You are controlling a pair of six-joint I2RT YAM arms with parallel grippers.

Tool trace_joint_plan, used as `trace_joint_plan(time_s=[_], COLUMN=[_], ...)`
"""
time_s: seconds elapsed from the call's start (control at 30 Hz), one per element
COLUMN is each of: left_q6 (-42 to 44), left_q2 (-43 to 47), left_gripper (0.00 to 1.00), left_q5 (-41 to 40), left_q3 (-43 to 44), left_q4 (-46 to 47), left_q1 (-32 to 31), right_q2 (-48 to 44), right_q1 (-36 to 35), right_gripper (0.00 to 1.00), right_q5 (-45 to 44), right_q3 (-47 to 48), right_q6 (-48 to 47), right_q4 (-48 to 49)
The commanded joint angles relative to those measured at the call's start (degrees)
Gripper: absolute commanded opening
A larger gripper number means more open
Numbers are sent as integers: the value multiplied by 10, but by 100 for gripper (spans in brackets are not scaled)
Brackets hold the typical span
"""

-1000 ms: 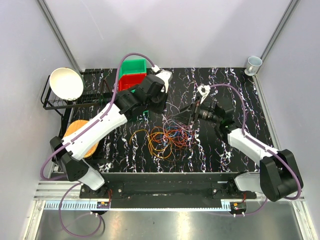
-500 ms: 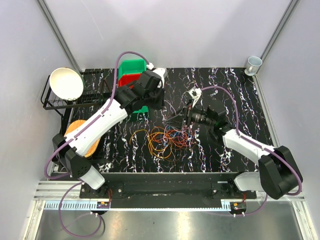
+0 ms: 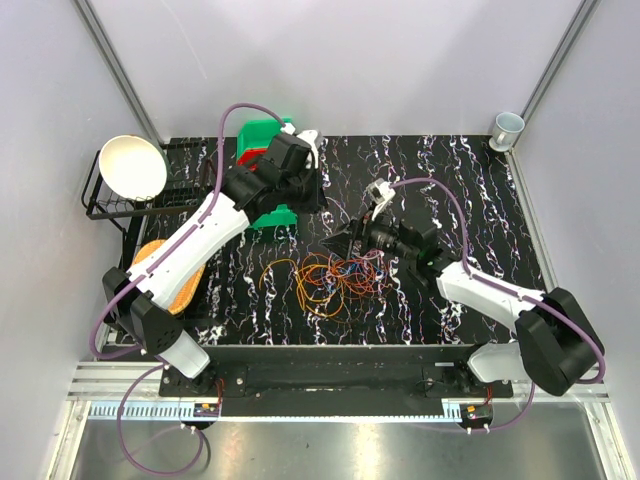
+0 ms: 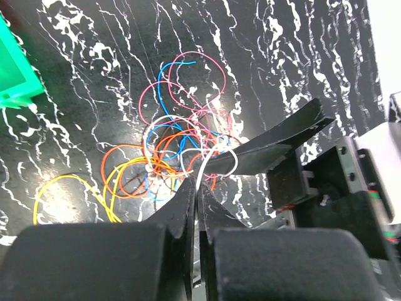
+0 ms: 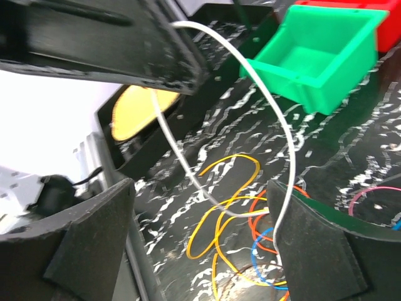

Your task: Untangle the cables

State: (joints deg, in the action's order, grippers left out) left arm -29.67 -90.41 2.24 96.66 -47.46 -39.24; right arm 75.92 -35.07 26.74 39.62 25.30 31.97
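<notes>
The cables lie in a tangled heap of orange, red, yellow and blue loops at mid-table. My left gripper is shut on a white cable and holds it above the heap, near the bins. That white cable arcs down from the left fingers and passes between the fingers of my right gripper, which stands open over yellow loops. In the top view the right gripper hovers at the heap's far edge.
A green bin and a red bin stand at the back left, with green close to the left gripper. A rack holds a white bowl. An orange disc lies left, a cup at the back right.
The left arm has drawn back and left with the white cable. The right gripper has slid left to the heap's edge, its jaws a little narrower.
</notes>
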Motion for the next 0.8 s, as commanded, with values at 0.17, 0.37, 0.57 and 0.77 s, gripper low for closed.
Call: trace_joint_plan(time_s=[0.17,0.37,0.57,0.77], left_q6=[-35,-47,-43,-19], left_q2=[1,1,16,80], left_gripper=[0,0,14,76], left_q5=[28,36,35,-57], left_q3=[22,12,-8,-81], left_q4=[33,44,54,81], left_q1=[15,22,22,22], right_q2=[16,27,23,-2], right_q1=[-43,-56,-58,-56], right_gripper=[75,42,0,0], right_q5=[-130,-151,-188,-237], right_q3=[9,18,29,78], right_q6=[-45,-49,-46,-31], right_q4=[3,2,-31,-119])
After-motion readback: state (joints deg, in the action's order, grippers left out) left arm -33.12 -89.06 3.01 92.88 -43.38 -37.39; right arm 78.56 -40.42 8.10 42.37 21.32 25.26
